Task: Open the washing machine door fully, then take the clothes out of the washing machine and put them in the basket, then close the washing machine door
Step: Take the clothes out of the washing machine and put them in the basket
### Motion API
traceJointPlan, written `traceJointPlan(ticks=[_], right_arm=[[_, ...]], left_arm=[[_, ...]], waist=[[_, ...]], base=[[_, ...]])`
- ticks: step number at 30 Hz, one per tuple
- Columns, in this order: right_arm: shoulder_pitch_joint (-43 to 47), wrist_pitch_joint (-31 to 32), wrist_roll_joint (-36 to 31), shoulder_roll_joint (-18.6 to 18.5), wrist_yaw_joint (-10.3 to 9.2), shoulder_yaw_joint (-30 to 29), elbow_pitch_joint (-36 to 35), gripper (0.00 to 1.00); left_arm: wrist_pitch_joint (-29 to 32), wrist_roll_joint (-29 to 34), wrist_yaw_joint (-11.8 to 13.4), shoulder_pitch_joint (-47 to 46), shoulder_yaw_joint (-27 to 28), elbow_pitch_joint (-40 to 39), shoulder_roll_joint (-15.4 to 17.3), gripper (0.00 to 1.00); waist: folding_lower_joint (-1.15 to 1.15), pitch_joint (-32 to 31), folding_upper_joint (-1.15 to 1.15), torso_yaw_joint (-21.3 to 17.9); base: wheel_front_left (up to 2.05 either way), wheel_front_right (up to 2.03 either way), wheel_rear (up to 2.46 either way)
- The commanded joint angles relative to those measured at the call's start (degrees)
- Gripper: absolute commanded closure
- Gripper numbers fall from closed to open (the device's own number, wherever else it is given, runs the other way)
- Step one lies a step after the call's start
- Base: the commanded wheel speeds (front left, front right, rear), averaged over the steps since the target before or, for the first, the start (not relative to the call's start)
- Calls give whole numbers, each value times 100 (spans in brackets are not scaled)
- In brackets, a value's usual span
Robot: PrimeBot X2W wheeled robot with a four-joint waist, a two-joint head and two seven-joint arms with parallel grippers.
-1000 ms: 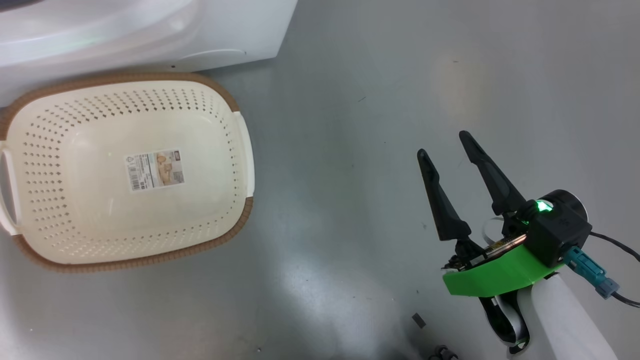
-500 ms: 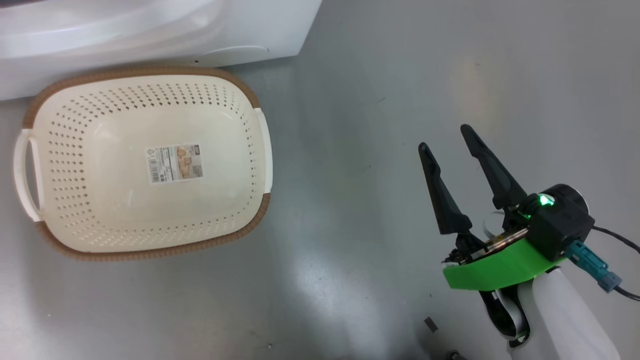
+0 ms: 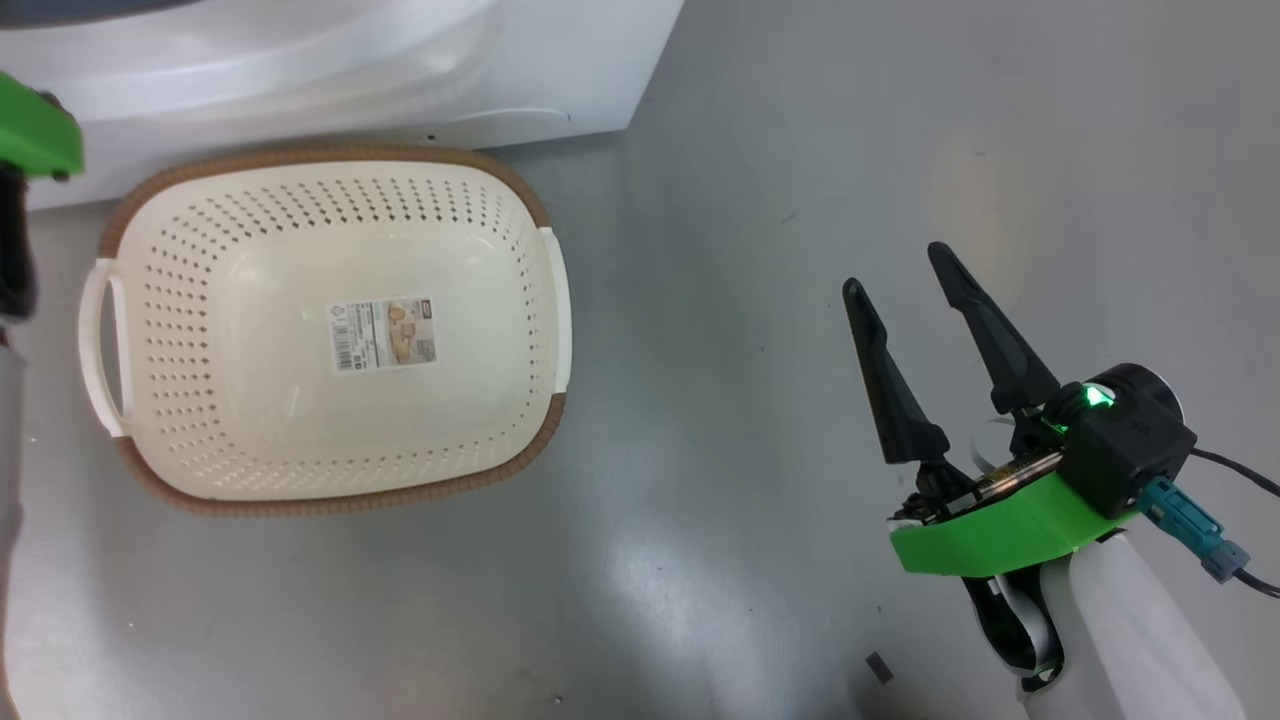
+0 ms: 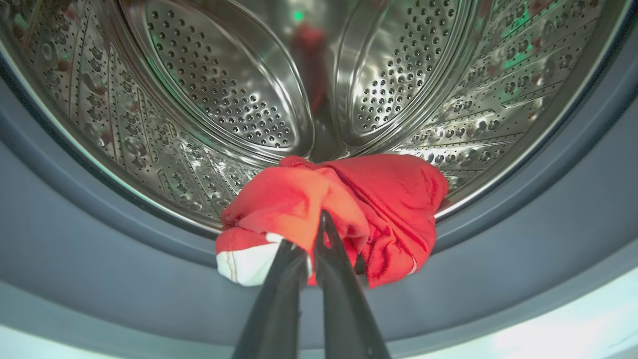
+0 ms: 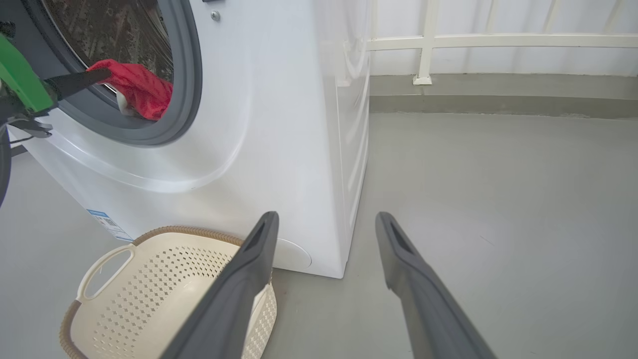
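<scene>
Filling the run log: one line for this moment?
left pincer: shut on clothes at drum | right pincer: open | basket: empty

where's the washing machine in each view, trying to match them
Head view: washing machine along the top left edge, behind the basket.
Left wrist view: close up, steel drum above, grey ring across the lower half.
Right wrist view: left half, white box, drum at upper left.
Shared landmark: the red clothes at the drum's lip, pinched by the left gripper, link both wrist views.

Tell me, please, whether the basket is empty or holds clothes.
Empty: the basket shows its bare floor and label sticker; the red clothes lie at the drum mouth.
</scene>
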Motion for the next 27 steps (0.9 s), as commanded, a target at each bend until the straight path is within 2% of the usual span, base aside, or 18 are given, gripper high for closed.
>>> traceJointPlan(ticks=[1, 12, 27], right_arm=[[16, -36, 79, 5, 36, 87, -114, 0], [73, -36, 71, 5, 36, 29, -60, 0], [226, -36, 44, 5, 36, -111, -80, 0]], left_arm=[[-49, -56, 65, 239, 157, -335, 257, 100], [-41, -57, 442, 1421, 223, -1769, 238, 100], [275, 84, 992, 2665, 40, -3817, 184, 100]], waist=[[0, -54, 0, 27], [0, -419, 0, 114], [0, -868, 0, 250]], base=[[0, 0, 0], [0, 0, 0], [0, 0, 0]])
